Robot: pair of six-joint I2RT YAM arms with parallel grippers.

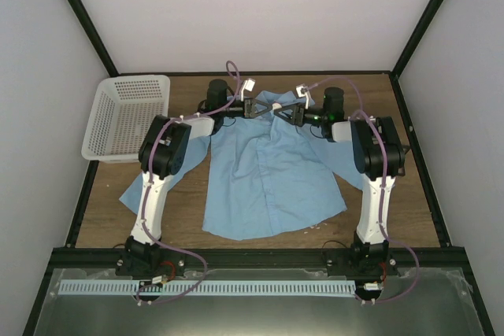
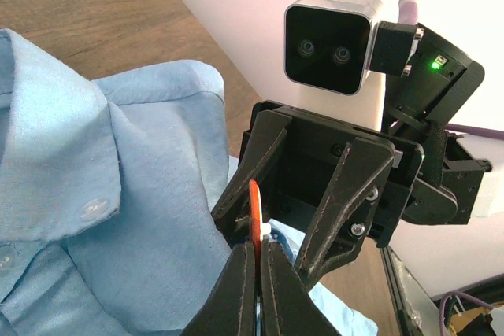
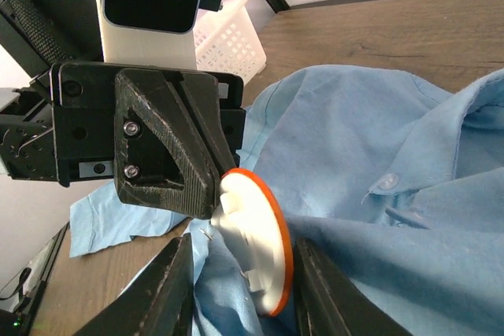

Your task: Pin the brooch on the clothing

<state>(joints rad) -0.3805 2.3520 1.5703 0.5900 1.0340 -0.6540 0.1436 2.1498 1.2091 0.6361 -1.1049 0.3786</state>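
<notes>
Left gripper (image 2: 257,261), closest in its wrist view, pinches the brooch (image 2: 253,208) edge-on at the shirt (image 2: 142,194) collar, presenting it. Right wrist view: right gripper (image 3: 240,265) part-spread astride the brooch, likely to fasten it. Overhead: both meet at the collar.

shirt (image 1: 268,171): matt cloth | brooch (image 3: 256,234): smooth plastic | table (image 1: 411,202): matt wood | basket (image 1: 130,80): plastic

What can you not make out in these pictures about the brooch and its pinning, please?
- Left wrist: the brooch shows edge-on, so its face and pin are unseen.
- Right wrist: only its back shows; shirt folds hide whether the pin has entered the cloth.
- Top external: the brooch is too small to see in detail, between the left gripper and right gripper meeting at the collar.
</notes>
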